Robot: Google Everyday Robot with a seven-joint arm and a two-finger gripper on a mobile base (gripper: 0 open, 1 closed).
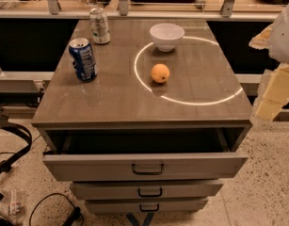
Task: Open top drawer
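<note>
gripper [276,86]: beyond the table's [111,102] right edge, apart from the drawer, open and empty | top drawer [87,166]: pulled out below the table's front edge, handle [148,169] free

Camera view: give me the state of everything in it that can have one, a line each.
top drawer: pulled open, interior exposed
middle drawer: appears shut
bottom drawer: appears shut
blue can: upright
silver can: upright
white bowl: upright
orange: resting on the cabinet top
gripper: at the right edge, away from the drawers
</note>
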